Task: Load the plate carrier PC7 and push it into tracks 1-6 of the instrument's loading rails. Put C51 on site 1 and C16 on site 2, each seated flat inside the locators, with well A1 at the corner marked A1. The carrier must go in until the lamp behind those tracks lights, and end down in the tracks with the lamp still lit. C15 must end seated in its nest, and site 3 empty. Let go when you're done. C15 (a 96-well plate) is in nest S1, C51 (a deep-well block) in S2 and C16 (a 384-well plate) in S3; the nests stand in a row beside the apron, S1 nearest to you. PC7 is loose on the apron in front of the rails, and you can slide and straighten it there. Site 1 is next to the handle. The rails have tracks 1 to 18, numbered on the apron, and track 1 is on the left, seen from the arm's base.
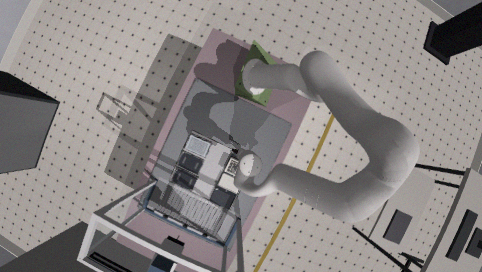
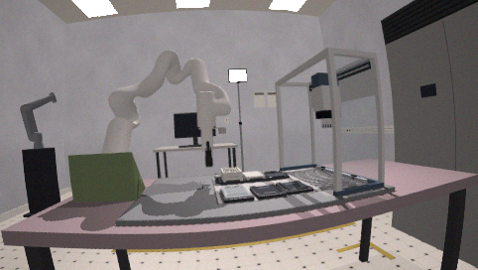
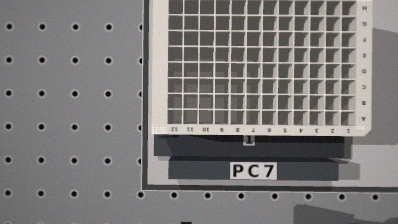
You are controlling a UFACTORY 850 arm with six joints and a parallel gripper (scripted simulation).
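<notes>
Above PC7 (image 3: 253, 170) our hand (image 2: 208, 160) hangs spread and empty; deep-well block (image 3: 260, 65) already at site 1, toward 12 o'clock; other plate already at site 2; push looks undone.

- We see the carrier (image 3: 254, 171), a dark tray labelled PC7 on its handle end, lying flat on the grey perforated apron.
- We see the deep-well block (image 3: 260, 65), white with a square-well grid, seated flat on site 1, just beside the handle.
</notes>
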